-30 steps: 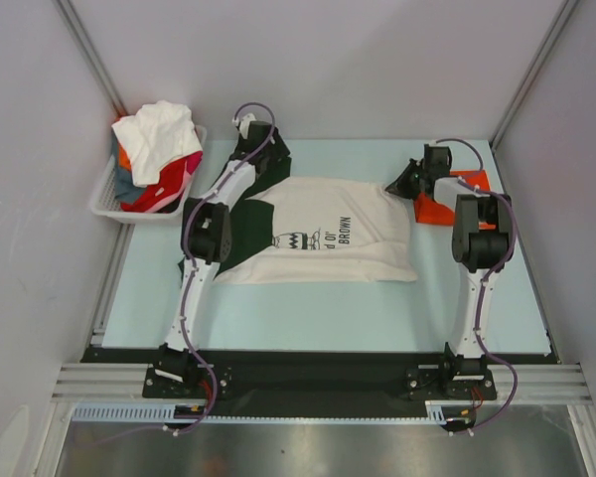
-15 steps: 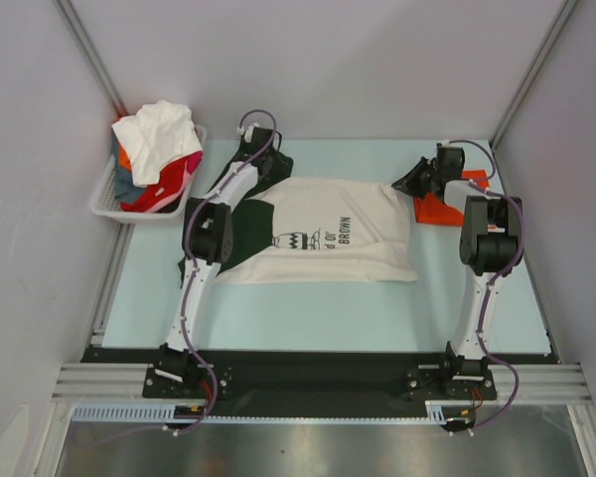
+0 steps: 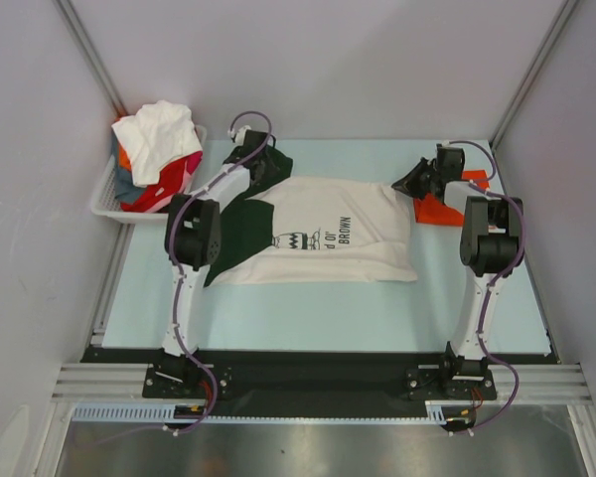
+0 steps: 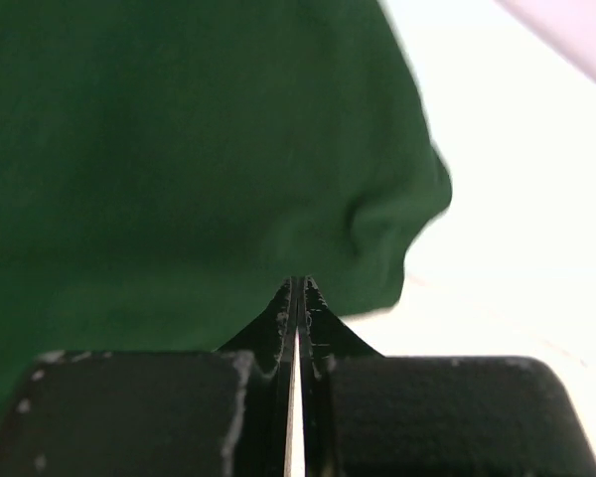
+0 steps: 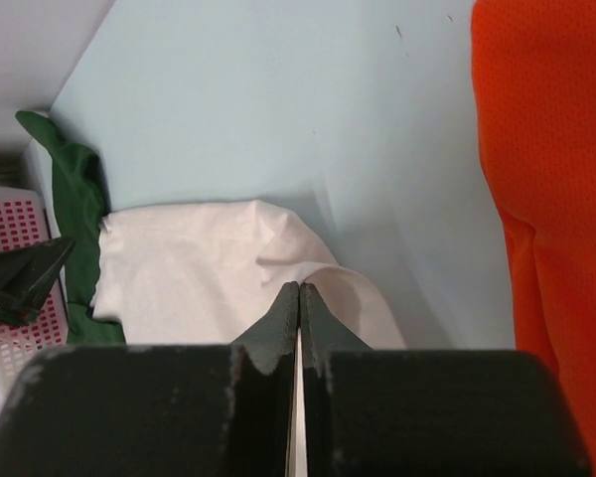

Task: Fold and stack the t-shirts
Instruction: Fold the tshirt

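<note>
My left gripper [image 4: 296, 290] has its two fingers pressed tight together, tips right at the edge of the dark green sleeve [image 4: 179, 149] of the cream t-shirt [image 3: 328, 231]. I cannot tell whether any cloth is caught between them. That sleeve lies at the shirt's far left corner, and from above my left arm reaches out over the shirt's left side to get there. The shirt lies spread flat in the middle of the pale table [image 3: 328, 308], with its dark chest print facing up. My right gripper [image 5: 298, 290] is pressed together as well, its tips meeting a raised fold of cream cloth at the shirt's far right corner. Here too the wrist view does not show whether the fold is actually nipped. Just right of that hand lies the orange-red t-shirt [image 5: 546, 199], on the far right of the table, close beside the cream one. At the far left, the white slotted basket [image 3: 101, 204] holds a heap of other shirts [image 3: 159, 139], white on top with red and pink beneath.
</note>
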### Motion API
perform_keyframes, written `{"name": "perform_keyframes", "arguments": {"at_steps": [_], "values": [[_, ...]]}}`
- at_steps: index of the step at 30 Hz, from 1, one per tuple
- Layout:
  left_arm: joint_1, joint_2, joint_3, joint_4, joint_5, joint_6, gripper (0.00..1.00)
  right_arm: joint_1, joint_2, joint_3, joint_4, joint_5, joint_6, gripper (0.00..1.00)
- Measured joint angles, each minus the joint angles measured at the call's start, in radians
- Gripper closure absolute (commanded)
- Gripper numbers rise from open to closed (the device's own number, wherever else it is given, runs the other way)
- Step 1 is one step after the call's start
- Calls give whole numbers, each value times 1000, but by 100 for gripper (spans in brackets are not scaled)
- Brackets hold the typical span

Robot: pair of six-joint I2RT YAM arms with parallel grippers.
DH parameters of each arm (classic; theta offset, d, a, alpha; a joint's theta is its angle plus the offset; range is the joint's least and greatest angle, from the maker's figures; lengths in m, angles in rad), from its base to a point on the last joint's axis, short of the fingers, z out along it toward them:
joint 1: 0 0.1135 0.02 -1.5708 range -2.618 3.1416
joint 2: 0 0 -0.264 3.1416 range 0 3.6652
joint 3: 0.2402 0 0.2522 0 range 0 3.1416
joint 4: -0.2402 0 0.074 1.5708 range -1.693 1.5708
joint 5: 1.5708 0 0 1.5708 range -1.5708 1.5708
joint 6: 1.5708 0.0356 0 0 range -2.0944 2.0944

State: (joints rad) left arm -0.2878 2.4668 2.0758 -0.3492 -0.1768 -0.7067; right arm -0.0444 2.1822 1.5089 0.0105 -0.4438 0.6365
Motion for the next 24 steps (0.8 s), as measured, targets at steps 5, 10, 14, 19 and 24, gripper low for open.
{"name": "perform_keyframes", "arguments": {"at_steps": [5,10,14,19,24], "values": [[-5,-127,-206,92,8,-27,100,0,-16,-30,-5,35,0,100],[-7,-143,-239,130,-4,-23,65,14,-36,-72,-12,92,-3,100],[17,-144,-235,137,11,-25,39,34,-60,-147,13,126,0,100],[94,-144,-222,122,28,-23,17,78,-90,-237,96,175,21,100],[161,-129,-177,96,30,-23,0,114,-96,-252,143,201,27,100]]}}
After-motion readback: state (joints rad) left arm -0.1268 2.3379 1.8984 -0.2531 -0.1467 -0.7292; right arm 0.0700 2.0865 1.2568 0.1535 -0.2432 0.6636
